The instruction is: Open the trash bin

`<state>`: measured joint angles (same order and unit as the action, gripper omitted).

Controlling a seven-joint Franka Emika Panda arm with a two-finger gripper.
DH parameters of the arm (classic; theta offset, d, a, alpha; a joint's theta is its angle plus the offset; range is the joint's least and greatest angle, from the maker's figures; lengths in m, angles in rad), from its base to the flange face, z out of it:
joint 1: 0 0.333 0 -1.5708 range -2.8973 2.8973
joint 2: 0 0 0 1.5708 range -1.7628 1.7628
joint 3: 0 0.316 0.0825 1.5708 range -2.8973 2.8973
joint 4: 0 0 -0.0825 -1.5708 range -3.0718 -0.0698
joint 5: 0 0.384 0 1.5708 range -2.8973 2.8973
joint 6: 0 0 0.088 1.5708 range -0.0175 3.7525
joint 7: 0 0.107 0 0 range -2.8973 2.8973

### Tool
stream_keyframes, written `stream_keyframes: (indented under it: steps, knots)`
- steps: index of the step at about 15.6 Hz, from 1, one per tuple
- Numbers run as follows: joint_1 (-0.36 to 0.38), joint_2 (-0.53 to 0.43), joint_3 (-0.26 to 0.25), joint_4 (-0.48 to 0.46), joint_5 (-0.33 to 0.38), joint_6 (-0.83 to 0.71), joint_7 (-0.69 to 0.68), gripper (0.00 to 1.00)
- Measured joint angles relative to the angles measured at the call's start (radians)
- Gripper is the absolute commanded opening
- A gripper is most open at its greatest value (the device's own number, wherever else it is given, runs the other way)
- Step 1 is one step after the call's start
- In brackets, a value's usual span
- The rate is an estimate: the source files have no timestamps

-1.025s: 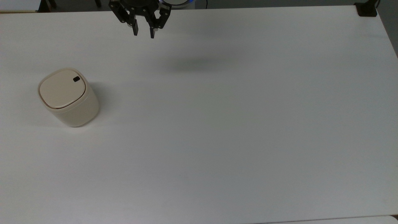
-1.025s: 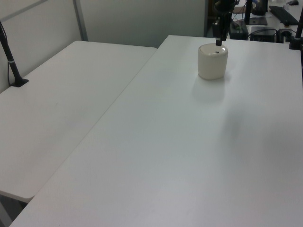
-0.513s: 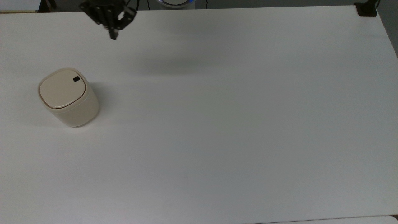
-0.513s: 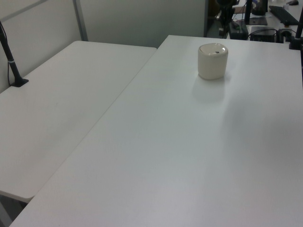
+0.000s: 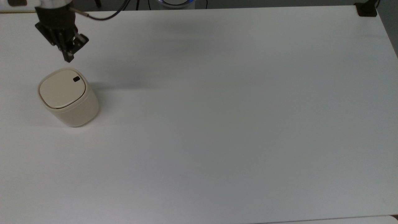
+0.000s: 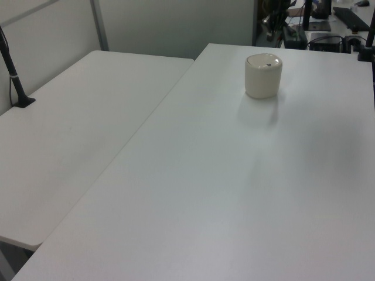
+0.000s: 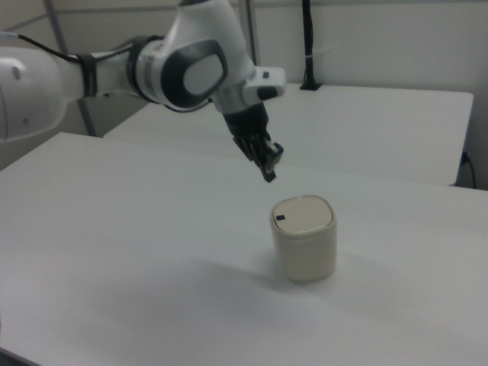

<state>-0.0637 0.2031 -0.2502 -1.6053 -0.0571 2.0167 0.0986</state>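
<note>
The trash bin is a small cream-beige tub with a flat lid lying shut, standing at the top view's left on the white table. A small black button sits at the lid's corner. The bin also stands far back in the left view, and in the right view the bin shows its button. My gripper hangs in the air just beyond the bin's button corner, fingers together, holding nothing. In the right view the gripper points down, above and left of the lid, apart from it.
A black clamp sits at the table's far right corner in the top view. A second white table adjoins on the left view's left, with a black pole on it. A cable trails from the arm.
The gripper has swung to the top view's left and come down toward the bin. Its fingers, apart a second ago, are now together. The bin has not moved.
</note>
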Motion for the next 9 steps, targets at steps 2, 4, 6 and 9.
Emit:
stream_keyframes:
  steps: [2, 4, 6, 9]
  knots:
    - [-0.006, 0.038, -0.006, 0.0, 0.002, 0.02, 0.0, 0.0]
    - [-0.006, 0.061, -0.006, 0.001, 0.007, 0.021, 0.0, 0.0]
    - [-0.006, 0.079, -0.006, 0.001, 0.022, 0.022, 0.0, 0.0]
    - [-0.007, 0.103, -0.006, 0.001, 0.038, 0.041, 0.0, 0.0]
